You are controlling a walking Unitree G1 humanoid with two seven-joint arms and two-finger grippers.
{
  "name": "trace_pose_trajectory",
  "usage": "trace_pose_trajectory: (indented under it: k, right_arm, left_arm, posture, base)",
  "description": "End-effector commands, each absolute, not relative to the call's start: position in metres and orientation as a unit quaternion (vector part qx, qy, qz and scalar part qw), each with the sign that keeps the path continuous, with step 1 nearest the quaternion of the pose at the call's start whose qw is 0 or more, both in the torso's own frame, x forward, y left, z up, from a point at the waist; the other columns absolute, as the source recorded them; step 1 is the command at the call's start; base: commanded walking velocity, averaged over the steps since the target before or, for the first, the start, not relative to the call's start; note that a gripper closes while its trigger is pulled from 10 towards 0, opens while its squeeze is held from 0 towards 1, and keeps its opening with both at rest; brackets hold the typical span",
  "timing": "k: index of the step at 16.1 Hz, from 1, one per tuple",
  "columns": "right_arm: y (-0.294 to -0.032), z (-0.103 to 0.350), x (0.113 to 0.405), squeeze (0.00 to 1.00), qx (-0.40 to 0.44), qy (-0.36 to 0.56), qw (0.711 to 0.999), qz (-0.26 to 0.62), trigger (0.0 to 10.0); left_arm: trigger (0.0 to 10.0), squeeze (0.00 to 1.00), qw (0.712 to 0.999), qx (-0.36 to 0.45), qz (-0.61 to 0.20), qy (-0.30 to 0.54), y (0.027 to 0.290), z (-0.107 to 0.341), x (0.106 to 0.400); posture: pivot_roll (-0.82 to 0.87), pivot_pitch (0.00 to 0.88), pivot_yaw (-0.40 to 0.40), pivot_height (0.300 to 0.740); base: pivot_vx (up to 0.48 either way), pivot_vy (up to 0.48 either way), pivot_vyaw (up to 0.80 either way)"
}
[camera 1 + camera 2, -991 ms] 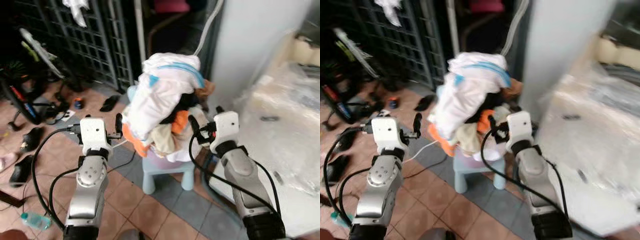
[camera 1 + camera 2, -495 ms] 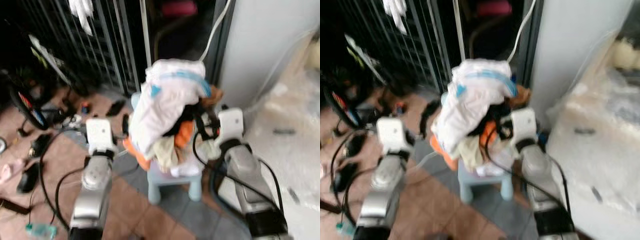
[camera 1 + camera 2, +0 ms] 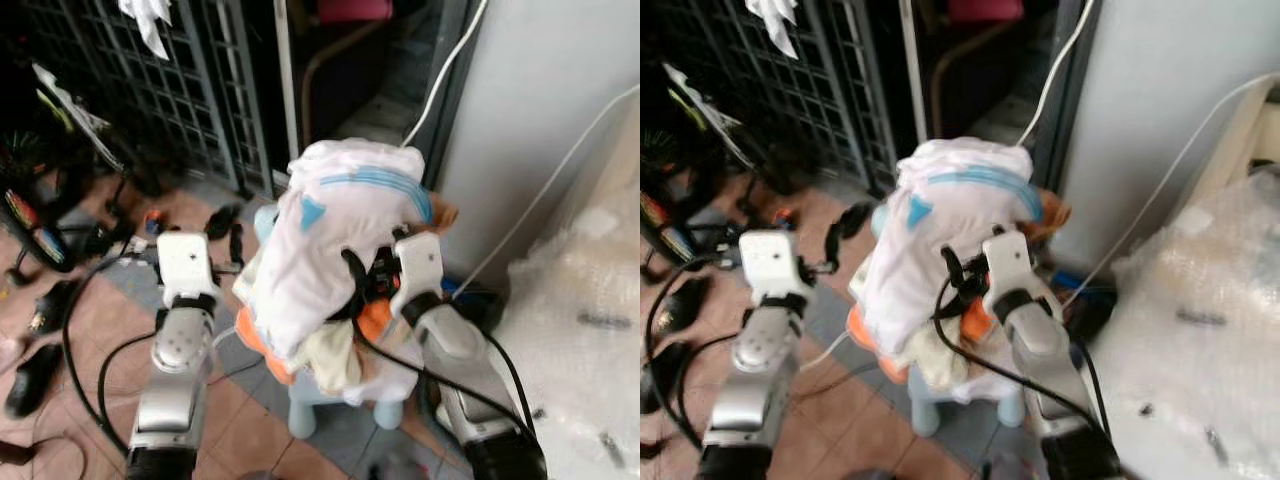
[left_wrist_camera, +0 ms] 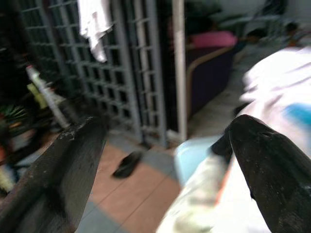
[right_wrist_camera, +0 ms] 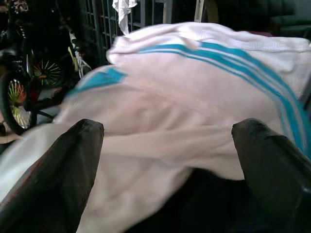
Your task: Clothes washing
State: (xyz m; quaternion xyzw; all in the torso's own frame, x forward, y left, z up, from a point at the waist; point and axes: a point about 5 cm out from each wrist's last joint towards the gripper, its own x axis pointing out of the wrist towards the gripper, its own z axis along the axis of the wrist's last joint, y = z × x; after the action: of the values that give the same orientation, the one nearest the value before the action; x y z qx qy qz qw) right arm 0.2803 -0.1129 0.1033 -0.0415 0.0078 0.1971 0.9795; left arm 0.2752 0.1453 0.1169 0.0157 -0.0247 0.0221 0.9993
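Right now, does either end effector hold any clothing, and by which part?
Nothing is held. The right end effector is open around the white shirt; the left end effector is open beside the pile.

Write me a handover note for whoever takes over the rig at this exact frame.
Left claw: open, holding nothing, beside the laundry pile's left side.
Right claw: open, pressed close to the pile, aimed at the white shirt with blue stripes.
Laundry pile heaped on a small light-blue stool, next to the white appliance.
Done: both claws brought up to the pile.
Left: grip the clothes and carry them to the wash.
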Motion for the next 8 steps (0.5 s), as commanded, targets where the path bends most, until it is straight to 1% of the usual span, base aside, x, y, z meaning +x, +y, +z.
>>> trace_pose_trajectory:
  k: [1, 3, 4, 5, 6, 8]
  right_arm:
    - [-0.113, 0.107, 0.282, 0.0, -0.051, 0.003, 0.979, 0.198, 10.0]
    - [-0.117, 0.108, 0.288, 0.0, -0.078, -0.003, 0.982, 0.174, 10.0]
    - [-0.12, 0.108, 0.294, 0.0, -0.119, -0.004, 0.982, 0.15, 10.0]
    - [-0.12, 0.109, 0.299, 0.0, -0.106, -0.004, 0.984, 0.141, 10.0]
    - [-0.118, 0.113, 0.303, 0.0, -0.072, 0.001, 0.986, 0.15, 10.0]
    - [-0.112, 0.121, 0.312, 0.0, -0.075, 0.002, 0.981, 0.177, 10.0]
  left_arm:
    - [10.0, 0.0, 0.999, 0.017, 0.028, -0.022, 0.146, 0.116, 0.274]
    - [10.0, 0.0, 0.999, 0.018, 0.03, -0.022, 0.146, 0.116, 0.274]
    - [10.0, 0.0, 0.999, 0.019, 0.031, -0.022, 0.147, 0.116, 0.274]
    - [10.0, 0.0, 0.999, 0.021, 0.032, -0.022, 0.148, 0.116, 0.274]
    - [10.0, 0.0, 0.999, 0.024, 0.03, -0.025, 0.148, 0.119, 0.275]
    - [10.0, 0.0, 0.998, 0.036, 0.036, -0.037, 0.152, 0.126, 0.275]
  posture:
    - [0.0, 0.0, 0.06, 0.74]
    - [0.0, 0.0, 0.056, 0.74]
    - [0.01, 0.0, 0.051, 0.74]
    - [0.01, 0.0, 0.05, 0.74]
    - [0.02, 0.0, 0.046, 0.74]
    - [0.02, 0.0, 0.041, 0.74]
  base:
    - [0.0, 0.0, 0.0]
    - [0.0, 0.0, 0.0]
    - [0.0, 0.0, 0.0]
    - [0.0, 0.0, 0.0]
    - [0.0, 0.0, 0.0]
    - [0.0, 0.0, 0.0]
